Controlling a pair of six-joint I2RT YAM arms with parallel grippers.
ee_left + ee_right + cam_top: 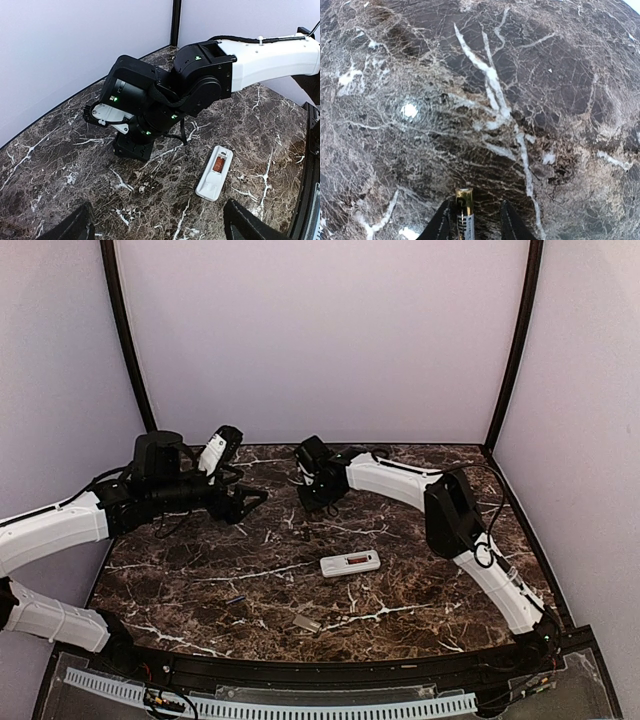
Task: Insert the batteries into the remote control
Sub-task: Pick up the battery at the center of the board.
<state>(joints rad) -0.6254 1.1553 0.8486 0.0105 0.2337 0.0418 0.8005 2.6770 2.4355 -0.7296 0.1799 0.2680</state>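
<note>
**Closing on one battery, bay uncovered**

Right pincer [476, 224] points down at the table [430, 610], toward the back. A battery [465, 205] stands between its fingers, brass cap outward, snug against one finger. I read it as not yet pinched, with the other finger still closing in. I judge it is being gripped by one end so the free end can lead into the slot.

Left pincer [159, 215] hangs spread wide with nothing in it, looking across at the right wrist and the remote [214, 174]. It is likely free to steady the handset.

Remote lies flat mid-table, back up, nearer the arm bases than the right pincer and apart from it. Its bay [218, 164] is uncovered and shows a coppery patch. Whether a cell sits in it I cannot tell.

Second battery [235, 600] lies loose toward the near left. A small grey cover [305, 623] lies to its right, near the front edge. Cover goes on last, I expect.
</note>
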